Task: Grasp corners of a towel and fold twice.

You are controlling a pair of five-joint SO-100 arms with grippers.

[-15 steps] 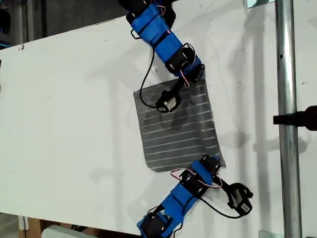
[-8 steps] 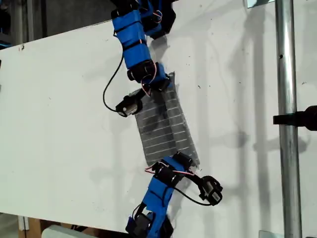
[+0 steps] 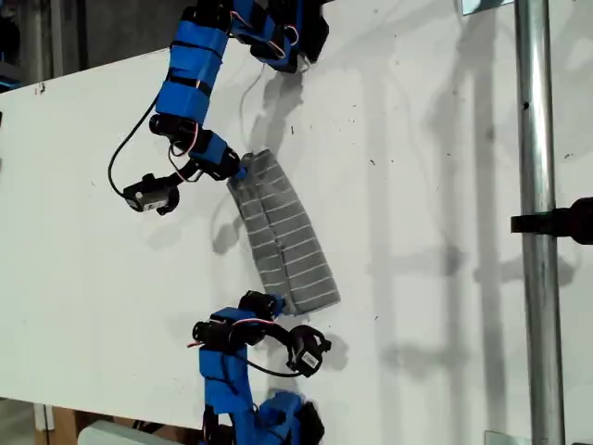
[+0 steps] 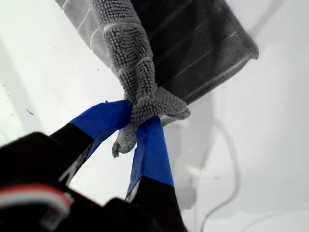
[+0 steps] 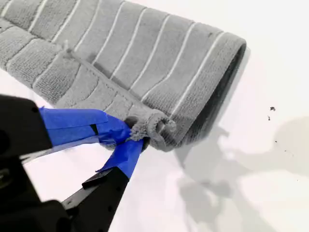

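Note:
The grey striped towel (image 3: 283, 241) lies as a narrow folded strip on the white table (image 3: 445, 185), slanting down toward the exterior view's right. My first gripper (image 3: 243, 171) is shut on the strip's upper corner; in the first wrist view its blue fingers (image 4: 137, 118) pinch a bunched corner (image 4: 128, 140), and the towel (image 4: 193, 43) is lifted off the table. My second gripper (image 3: 278, 304) is shut on the lower corner. In the second wrist view, that gripper (image 5: 135, 136) clamps the curled corner (image 5: 154, 126) of the doubled towel (image 5: 145, 53), which rests on the table.
A vertical metal pole (image 3: 536, 185) with a black clamp (image 3: 556, 222) stands at the exterior view's right. The table's edge runs along that view's upper left. Loose black cables and a camera hang from each arm (image 3: 148, 195) (image 3: 306, 350).
Both grippers have swept toward the exterior view's left with their towel corners. The flat square has been drawn over into a narrow doubled strip.

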